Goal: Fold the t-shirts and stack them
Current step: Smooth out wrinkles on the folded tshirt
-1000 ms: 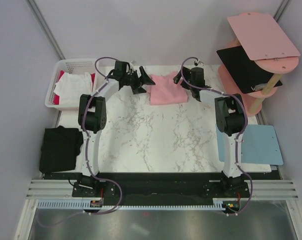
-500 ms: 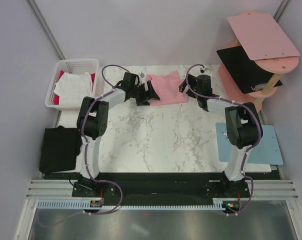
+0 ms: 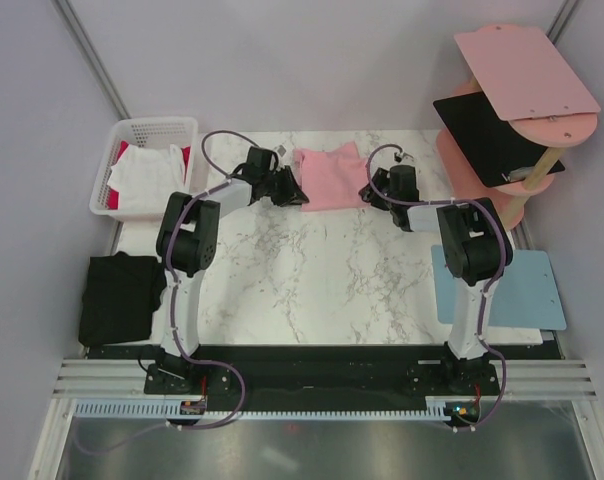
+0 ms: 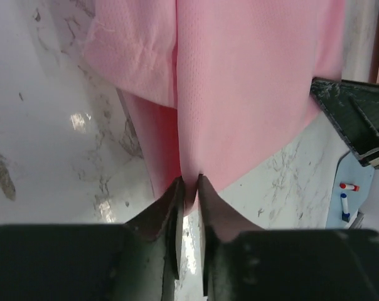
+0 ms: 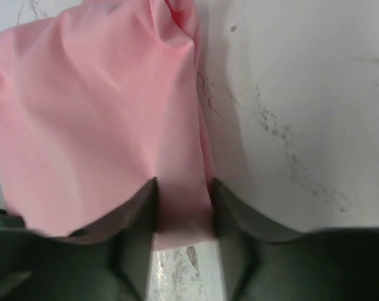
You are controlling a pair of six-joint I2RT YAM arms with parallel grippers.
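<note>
The white marbled worktop (image 3: 322,270) is carrying a light pink t-shirt (image 3: 332,178), which is lying flat near the middle of its far edge. A white basket (image 3: 154,126) is sitting at the far left corner, a black t-shirt (image 3: 120,298) is lying across the left edge, and a light blue mat (image 3: 517,290) is overlapping the right edge.

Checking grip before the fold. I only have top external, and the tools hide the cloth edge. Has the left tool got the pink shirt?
Observer: Yes. The left wrist view shows the left tool closed on the near hem of the pink t-shirt.
Operator: Right side?
Observer: The right wrist view shows a fold of hem filling the gap of the right tool. I cannot tell if it is clamped.
</note>
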